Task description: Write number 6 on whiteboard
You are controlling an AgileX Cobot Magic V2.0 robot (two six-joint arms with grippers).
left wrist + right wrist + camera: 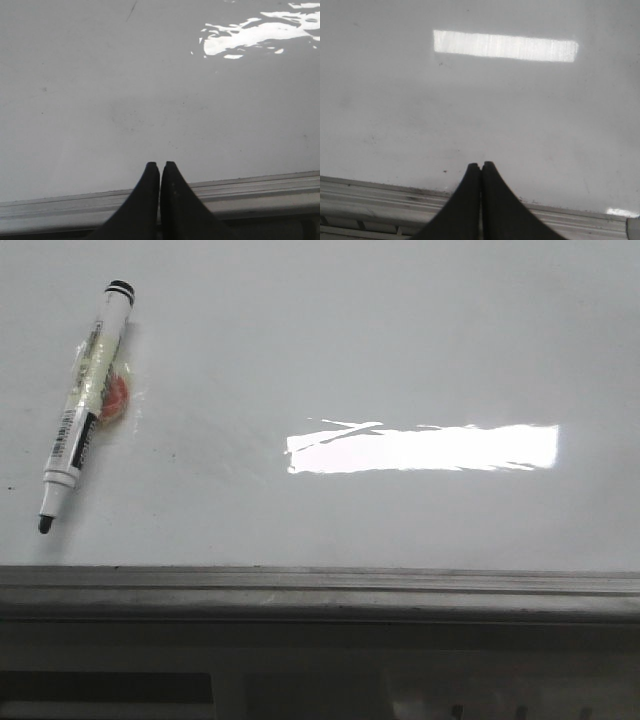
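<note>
One marker (82,408) lies flat on the whiteboard (400,340) in the front view, far to the left, cap off, black tip toward the near rail (320,585). No 6 is drawn yet, so the job has not begun.

From the left wrist, the left gripper (160,165) is pinched closed on nothing. From the right wrist, the right gripper (480,165) is closed and empty too.

Next, I think the left one must open and pick up the marker.

You see a glossy white whiteboard (400,340) with a grey edge rail (320,585) and bright white glare (425,448); the marker (85,405) is white, black-tipped, with yellowish tape and an orange-red patch.
</note>
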